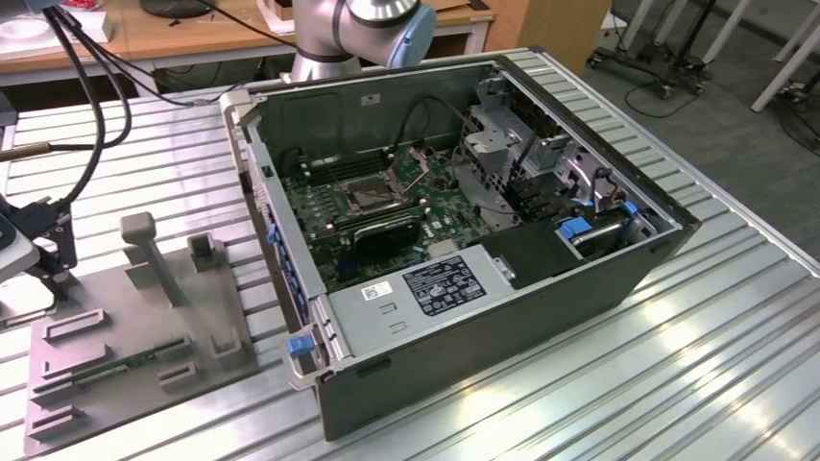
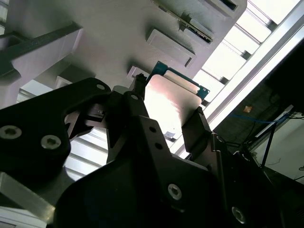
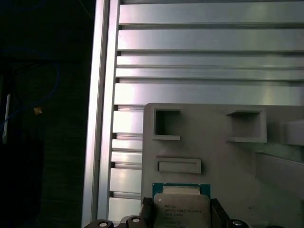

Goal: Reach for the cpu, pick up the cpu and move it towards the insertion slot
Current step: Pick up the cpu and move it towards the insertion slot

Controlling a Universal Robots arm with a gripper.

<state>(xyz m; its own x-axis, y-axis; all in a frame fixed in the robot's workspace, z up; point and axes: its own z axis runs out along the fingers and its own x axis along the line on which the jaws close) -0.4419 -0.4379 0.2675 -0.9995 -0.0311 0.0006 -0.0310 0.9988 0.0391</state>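
Evidently, the gripper [image 2: 167,103] clamped the cpu [image 3: 183,209] over the grey tray [image 1: 129,336], lower left in the exterior view, on the ribbed aluminium table [image 1: 692,355]; a wooden desk [image 1: 167,34] stood upper left.

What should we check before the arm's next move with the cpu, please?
1. The fingers sit against two opposite edges of the cpu: ok, in both wrist views.
2. The cpu is lifted clear of the tray: cannot tell.
3. The slot is uncovered: ok, its dark centre shows.
4. The case is open on the side facing up: ok.
5. The cable hangs clear of the slot: cannot tell.
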